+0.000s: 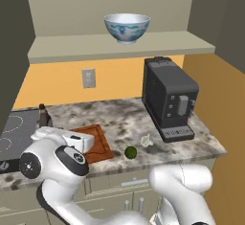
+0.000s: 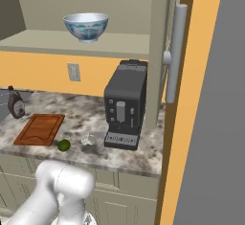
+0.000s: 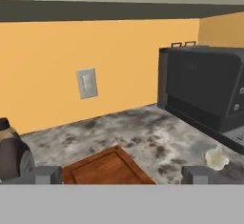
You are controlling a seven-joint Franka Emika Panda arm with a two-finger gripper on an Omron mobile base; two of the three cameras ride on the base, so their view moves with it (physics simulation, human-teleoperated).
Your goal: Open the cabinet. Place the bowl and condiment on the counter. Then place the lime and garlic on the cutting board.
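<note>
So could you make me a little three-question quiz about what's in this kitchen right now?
1. True or false: the bowl already stands on the counter.
2. Which lies nearer the coffee machine: the lime or the garlic?
3. Multiple choice: the condiment stands A) on the cutting board, B) on the counter left of the board, C) on the cabinet shelf.

Key: 1 false, it sits on the cabinet shelf; 2 the garlic; 3 B.

Kitchen: stovetop (image 1: 12, 135), coffee machine (image 1: 168, 99), counter (image 1: 119, 118).
</note>
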